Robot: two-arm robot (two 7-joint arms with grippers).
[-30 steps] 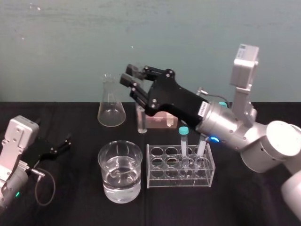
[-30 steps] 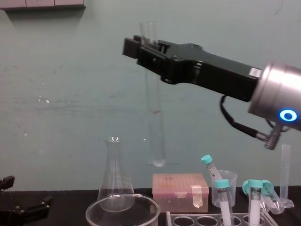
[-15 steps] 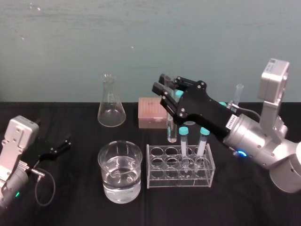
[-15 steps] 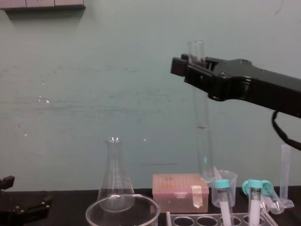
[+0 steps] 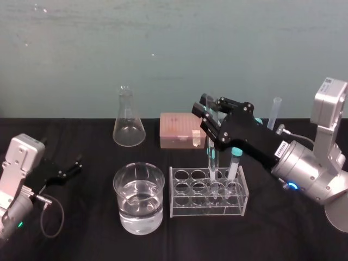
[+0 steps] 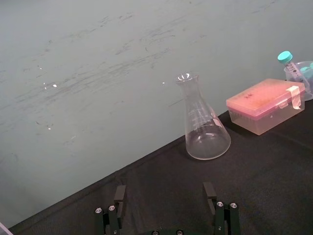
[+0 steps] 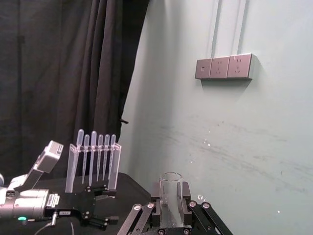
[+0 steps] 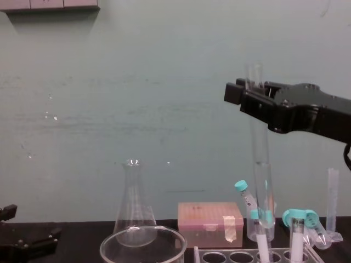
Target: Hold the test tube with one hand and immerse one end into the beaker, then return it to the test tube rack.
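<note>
As the right gripper (image 5: 210, 111) holds it, the test tube (image 8: 261, 175) hangs — upright

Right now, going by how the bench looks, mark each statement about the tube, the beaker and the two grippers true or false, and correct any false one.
1. The right gripper holds the test tube upright. True.
2. The tube's lower end sits in the beaker. False: it is over the test tube rack, and the beaker stands apart on the rack's left.
3. The left gripper grips the conical flask. False: it is open, low at the left of the table, apart from the flask.
4. The beaker holds clear liquid. True.
</note>
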